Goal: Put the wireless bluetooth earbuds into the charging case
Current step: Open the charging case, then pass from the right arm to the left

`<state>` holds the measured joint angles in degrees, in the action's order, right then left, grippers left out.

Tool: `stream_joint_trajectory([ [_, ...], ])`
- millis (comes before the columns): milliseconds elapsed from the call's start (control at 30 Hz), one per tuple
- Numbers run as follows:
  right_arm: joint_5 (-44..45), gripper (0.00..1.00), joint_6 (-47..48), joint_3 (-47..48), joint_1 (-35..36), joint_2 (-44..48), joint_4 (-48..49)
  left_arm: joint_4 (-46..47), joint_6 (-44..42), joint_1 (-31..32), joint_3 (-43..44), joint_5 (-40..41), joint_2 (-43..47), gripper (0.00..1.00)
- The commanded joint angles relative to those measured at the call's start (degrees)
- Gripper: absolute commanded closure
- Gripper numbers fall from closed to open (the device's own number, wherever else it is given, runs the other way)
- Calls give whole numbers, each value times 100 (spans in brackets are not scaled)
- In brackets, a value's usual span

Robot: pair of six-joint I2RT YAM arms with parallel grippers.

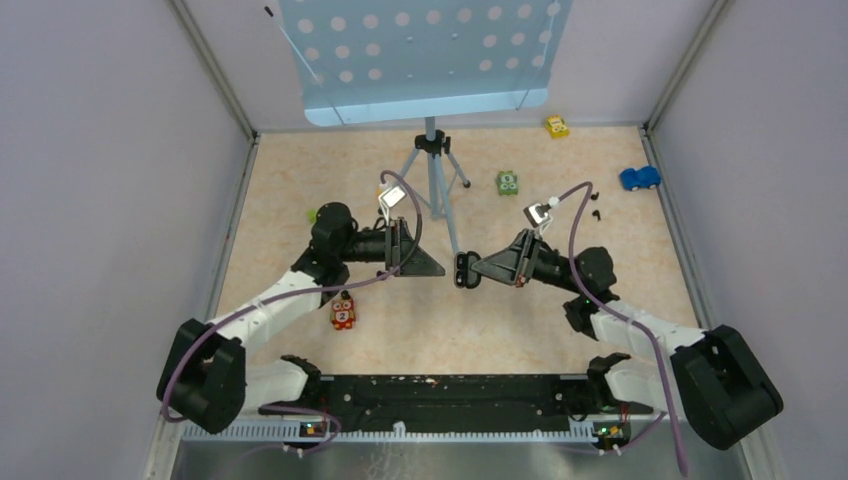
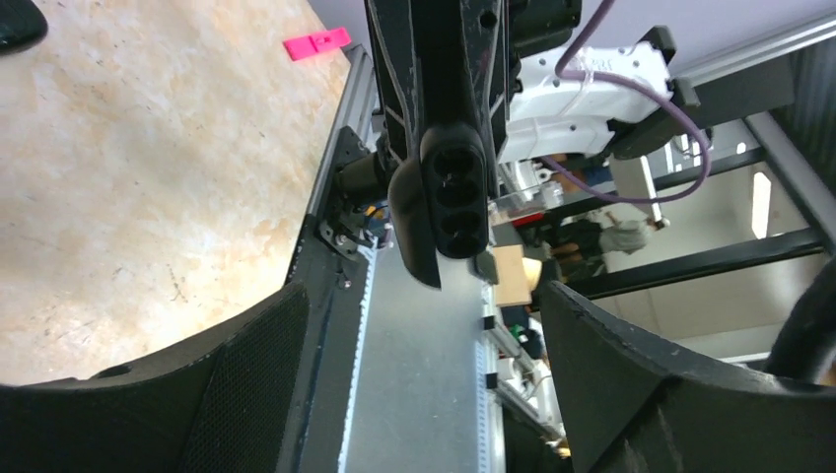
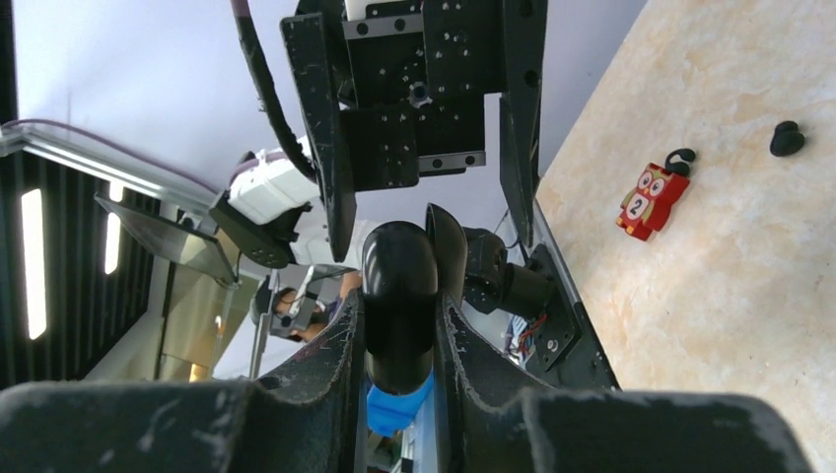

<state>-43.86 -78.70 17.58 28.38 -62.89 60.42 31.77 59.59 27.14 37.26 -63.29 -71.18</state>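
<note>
I see the tripod point(image 1: 434, 170) just behind both grippers, and the owl block point(image 3: 651, 200) on the table w/ one earbud point(image 3: 786, 138) near it. R gripper point(image 3: 399, 345) reaches inward and pinches the open case point(image 1: 465, 270) above the table. L gripper point(image 1: 432, 266) faces it, fingers spread wide.

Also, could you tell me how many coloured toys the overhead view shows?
6: yellow toy at the far edge, green block far-centre, blue car at right, red owl block at near left, plus a partly hidden green one by the left arm and an orange-yellow one behind the left gripper. Others may be hidden.
</note>
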Motion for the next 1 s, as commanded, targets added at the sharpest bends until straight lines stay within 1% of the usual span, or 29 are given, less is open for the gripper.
stream_joint_trajectory([
  [0, -414, 100, -358, 31, -256, -328, 1373, -581, -886, -20, -3, 307, 556, 9],
  [67, -614, 100, -711, 32, -342, -635, 2158, -401, -958, -22, -161, 542, 743, 9],
  [167, -820, 100, -1461, 77, -446, -1362, 3730, -721, -1040, -40, -147, 969, 884, 6],
  [200, -906, 100, -1511, 155, -455, -1551, 3829, -856, -1000, -52, -100, 948, 819, 5],
  [233, -955, 100, -1485, 229, -448, -1664, 3843, -887, -890, -59, -56, 841, 719, 5],
  [267, -992, 100, -1444, 281, -456, -1740, 3837, -798, -787, -60, -25, 661, 606, 2],
  [333, -1107, 100, -1420, 437, -464, -1882, 3844, -438, -543, -68, -27, 430, 441, 1],
  [400, -1216, 100, -1420, 599, -465, -1949, 3844, -41, -299, -73, -156, 490, 461, 1],
  [467, -1278, 100, -1436, 720, -464, -1986, 3838, 47, -237, -74, -207, 602, 507, 1],
  [567, -1292, 100, -1460, 830, -459, -2028, 3840, 361, -7, -69, -214, 493, 399, 1],
  [667, -1250, 100, -1497, 864, -464, -2042, 3840, 1212, 640, -74, -395, 481, 221, 1],
  [800, -1169, 100, -1564, 925, -461, -1980, 3845, 2699, 1608, -63, -692, 527, -110, 2],
  [833, -1126, 100, -1583, 945, -463, -1954, 3838, 3064, 1788, -58, -747, 531, -184, 3],
  [900, -1049, 100, -1616, 958, -454, -1936, 3843, 3317, 1939, -47, -744, 483, -327, 5],
  [967, -973, 100, -1631, 966, -443, -1941, 3837, 3327, 1928, -27, -721, 492, -367, 8],
])
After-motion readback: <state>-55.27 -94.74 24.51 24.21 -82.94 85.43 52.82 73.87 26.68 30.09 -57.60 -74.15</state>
